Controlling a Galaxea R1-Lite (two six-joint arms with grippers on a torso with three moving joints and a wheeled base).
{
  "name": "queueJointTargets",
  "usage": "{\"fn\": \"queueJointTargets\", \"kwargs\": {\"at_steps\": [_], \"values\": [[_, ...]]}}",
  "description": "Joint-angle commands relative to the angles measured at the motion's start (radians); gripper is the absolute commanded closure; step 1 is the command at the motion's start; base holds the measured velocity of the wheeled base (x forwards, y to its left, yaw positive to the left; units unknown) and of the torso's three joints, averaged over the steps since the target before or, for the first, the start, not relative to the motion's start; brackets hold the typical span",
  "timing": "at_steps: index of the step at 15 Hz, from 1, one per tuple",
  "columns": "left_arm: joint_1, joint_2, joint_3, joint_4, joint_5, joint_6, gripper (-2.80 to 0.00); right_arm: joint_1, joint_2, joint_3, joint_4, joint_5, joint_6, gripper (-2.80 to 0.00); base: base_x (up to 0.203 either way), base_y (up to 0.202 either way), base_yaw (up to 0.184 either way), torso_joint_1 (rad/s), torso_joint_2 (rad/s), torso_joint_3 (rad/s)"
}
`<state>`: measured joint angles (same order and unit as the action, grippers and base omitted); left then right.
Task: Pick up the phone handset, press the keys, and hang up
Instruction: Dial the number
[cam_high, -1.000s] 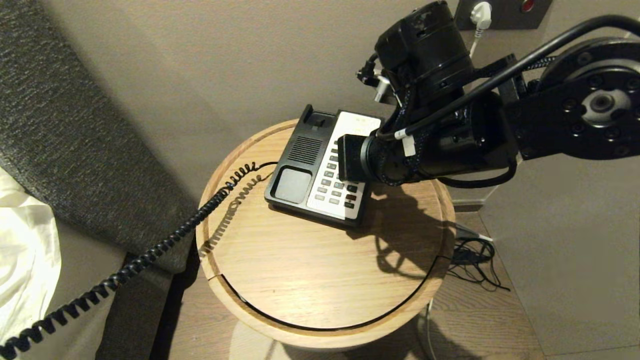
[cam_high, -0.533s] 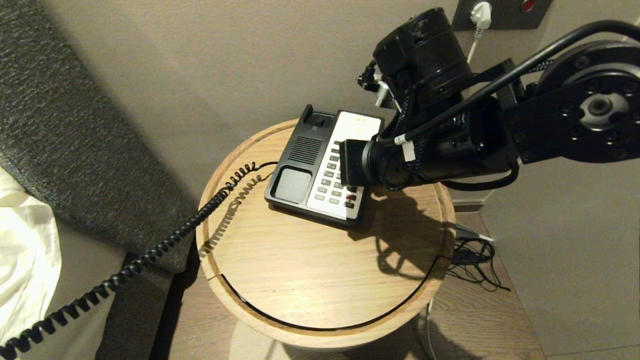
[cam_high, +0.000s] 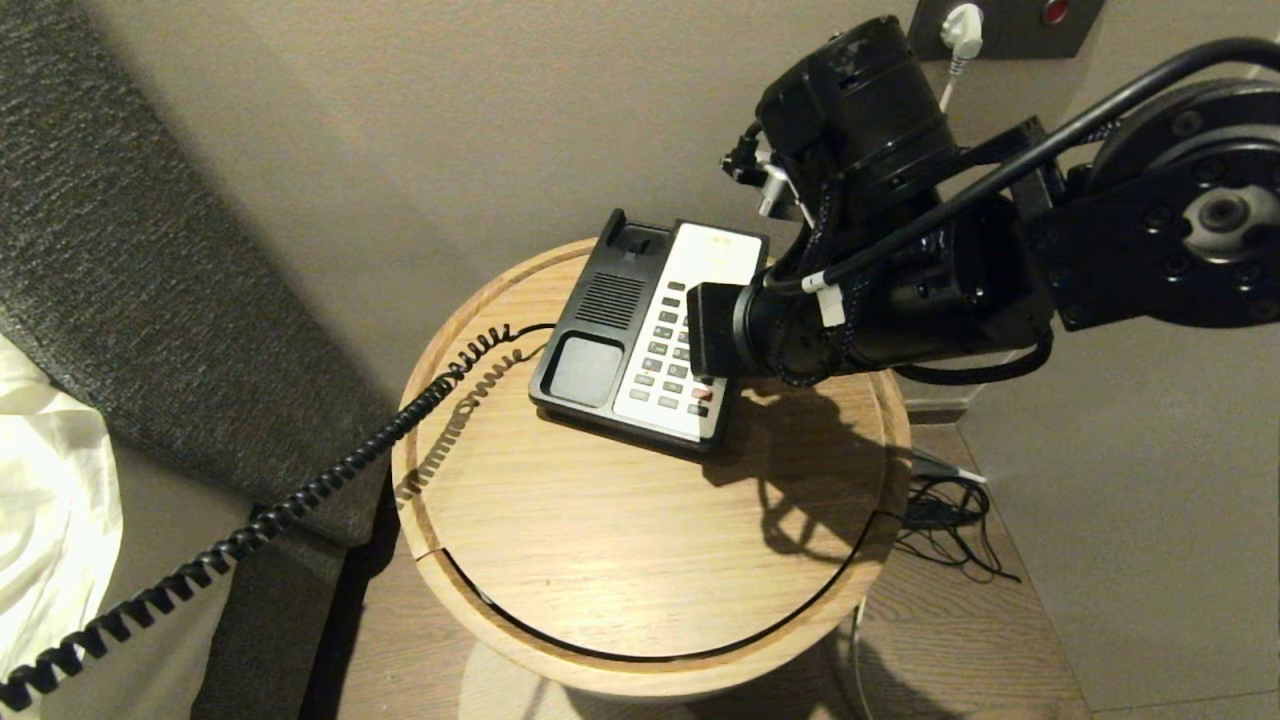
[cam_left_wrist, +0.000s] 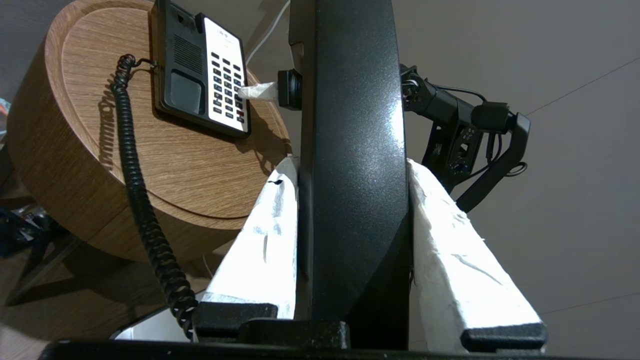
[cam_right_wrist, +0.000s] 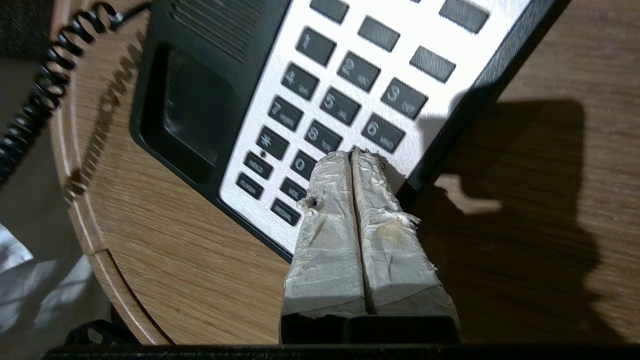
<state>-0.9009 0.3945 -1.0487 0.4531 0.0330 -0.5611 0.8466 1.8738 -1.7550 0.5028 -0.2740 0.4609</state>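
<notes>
- two grippers are at work, and neither one's fingers show in the head view.
- far left in the head view lies white bedding (cam_high: 45, 510) beside a dark grey upholstered panel (cam_high: 150, 270).
- the black coiled cord (cam_high: 260, 520) runs from the lower left corner up across the rim of the round wooden table (cam_high: 600, 560) to the left side of the phone base (cam_high: 590, 330).
- the left gripper (cam_left_wrist: 350, 165) pinches the phone handset (cam_left_wrist: 350, 125) between its white-wrapped fingers (cam_left_wrist: 265, 240); the handset stands upright between them, off the table and well apart from the base, whose cradle lies bare.
- the phone base sits toward the back of the table top, black on its left half with a speaker grille, and a white keypad (cam_high: 670, 350) on its right half.
- the right gripper (cam_right_wrist: 352, 155) has its two wrapped fingers (cam_right_wrist: 325, 235) pressed together with nothing between them; the tips rest at the lower right part of the keypad, just below the 8 and 6 keys and beside the 0 key.
- the right arm (cam_high: 900, 290) reaches in from the right over the keypad and throws a shadow on the table.
- loose thin cables (cam_high: 945, 530) lie on the floor to the right of the table.
- a white plug (cam_high: 962, 25) sits in a wall socket at the upper right.
</notes>
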Motion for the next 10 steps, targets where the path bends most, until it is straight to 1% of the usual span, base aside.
{"fn": "queueJointTargets", "kwargs": {"at_steps": [1, 10], "values": [[0.000, 0.000, -0.001, 0.003, 0.001, -0.003, 0.00, 0.000, -0.002, 0.024, -0.001, -0.002, 0.002, 0.00, 0.000, 0.000, 0.000, 0.000, 0.00, 0.000], [-0.004, -0.009, 0.017, 0.003, 0.001, -0.003, 0.00, -0.004, 0.007, 0.028, -0.009, -0.004, 0.001, 0.00, 0.000, 0.000, 0.000, 0.000, 0.00, 0.000]]}}
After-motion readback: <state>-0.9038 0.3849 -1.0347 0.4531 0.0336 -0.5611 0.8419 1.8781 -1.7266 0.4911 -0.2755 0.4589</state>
